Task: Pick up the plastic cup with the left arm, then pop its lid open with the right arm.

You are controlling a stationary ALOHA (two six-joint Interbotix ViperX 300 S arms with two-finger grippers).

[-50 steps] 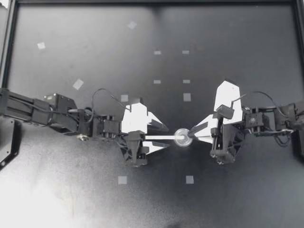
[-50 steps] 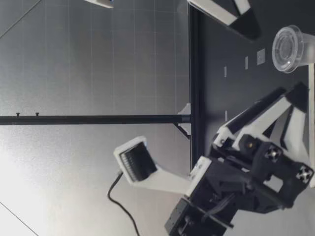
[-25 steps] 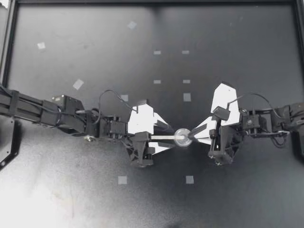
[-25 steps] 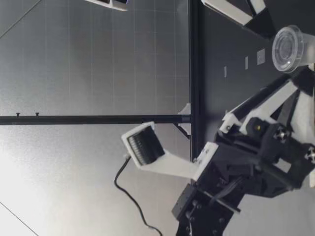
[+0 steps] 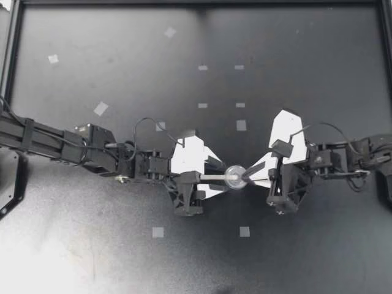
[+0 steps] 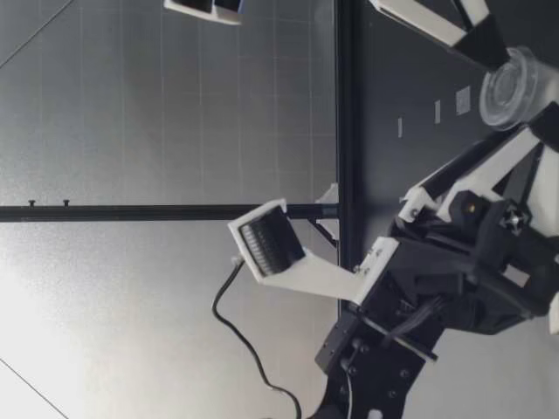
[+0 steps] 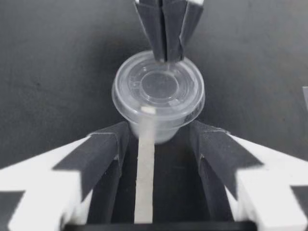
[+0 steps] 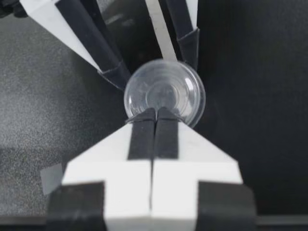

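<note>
Small clear lidded plastic cup (image 5: 234,177): likely light, slippery, crushable; grip gently round the body, where my left gripper (image 5: 219,177) stands spread, my right gripper (image 5: 246,173) closed at the rim.

**Operator:** Where is the top view brightest?

**Technician:** At its lower left corner. A pale glare spreads over the surface (image 5: 43,263) there; the rest stays low in level (dark, matte, evenly dim).

**Operator:** Any burnt-out areas?

**Technician:** The white plates of the left claw (image 5: 215,177) and the right claw (image 5: 246,173) wash out. The clear cup (image 5: 234,177) glints.

**Operator:** Low view?

**Technician:** A bright wash lies on the grey wall (image 6: 70,288).

**Operator:** Wrist views?

**Technician:** Dim. In the left wrist view, deep shadow sits between the fingers (image 7: 101,154), and the nearest parts look soft. In the right wrist view, the surface is grey on one side of the claw and black on the other.
</note>
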